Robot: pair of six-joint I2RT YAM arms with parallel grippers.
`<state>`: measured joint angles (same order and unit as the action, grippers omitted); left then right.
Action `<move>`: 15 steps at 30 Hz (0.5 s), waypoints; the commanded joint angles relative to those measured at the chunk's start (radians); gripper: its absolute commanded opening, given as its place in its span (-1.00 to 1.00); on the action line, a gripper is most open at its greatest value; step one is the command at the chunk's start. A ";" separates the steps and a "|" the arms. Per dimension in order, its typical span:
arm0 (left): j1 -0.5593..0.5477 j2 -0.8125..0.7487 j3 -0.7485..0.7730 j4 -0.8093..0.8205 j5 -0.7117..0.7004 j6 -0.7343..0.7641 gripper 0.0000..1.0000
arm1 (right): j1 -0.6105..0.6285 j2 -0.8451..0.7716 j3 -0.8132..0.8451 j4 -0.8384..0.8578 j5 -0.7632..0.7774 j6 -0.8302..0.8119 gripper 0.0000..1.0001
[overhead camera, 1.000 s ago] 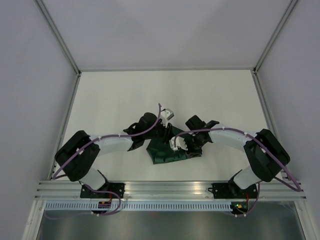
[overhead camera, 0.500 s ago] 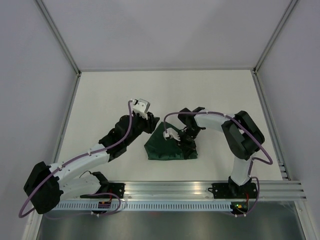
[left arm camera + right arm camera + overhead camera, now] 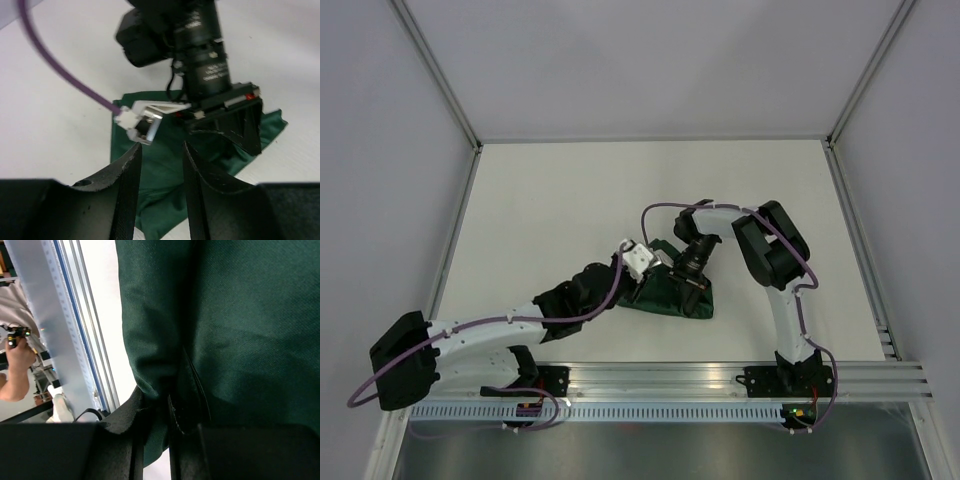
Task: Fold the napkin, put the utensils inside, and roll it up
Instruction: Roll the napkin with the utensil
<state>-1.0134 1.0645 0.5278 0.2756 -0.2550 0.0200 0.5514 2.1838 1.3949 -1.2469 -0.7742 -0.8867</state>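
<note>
The dark green napkin lies as a crumpled, folded bundle near the table's front middle. My right gripper points down onto it. In the right wrist view the right gripper is shut on a fold of the napkin, with cloth pinched between the fingers. My left gripper is at the bundle's left edge. In the left wrist view the left gripper is open and empty just above the napkin, facing the right gripper's body. The fork is hidden.
The white table is boxed in by grey walls on three sides. An aluminium rail runs along the near edge and also shows in the right wrist view. A person's hand shows beyond the rail.
My left gripper has risen and moved slightly left. My right gripper has turned almost in place on the bundle.
</note>
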 commanded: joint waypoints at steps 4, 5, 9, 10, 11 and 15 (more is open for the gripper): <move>-0.164 0.188 0.052 0.013 -0.066 0.199 -0.12 | -0.025 0.122 0.044 0.106 0.158 -0.077 -0.91; -0.178 0.212 0.060 0.014 -0.066 0.215 -0.12 | -0.025 0.128 0.049 0.106 0.158 -0.078 -0.91; -0.231 0.320 0.098 0.022 -0.070 0.250 -0.09 | -0.044 0.155 0.058 0.101 0.161 -0.080 -0.92; -0.243 0.350 0.101 0.034 -0.070 0.256 -0.08 | -0.047 0.159 0.059 0.101 0.162 -0.080 -0.91; -0.251 0.362 0.106 0.045 -0.070 0.268 -0.05 | -0.051 0.165 0.062 0.101 0.162 -0.081 -0.91; -0.255 0.417 0.133 0.048 -0.044 0.293 -0.01 | -0.062 0.174 0.062 0.096 0.162 -0.086 -0.92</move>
<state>-1.2606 1.4502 0.6014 0.2840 -0.2939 0.2379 0.5068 2.2860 1.4593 -1.3575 -0.8246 -0.9127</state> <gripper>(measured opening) 0.488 0.229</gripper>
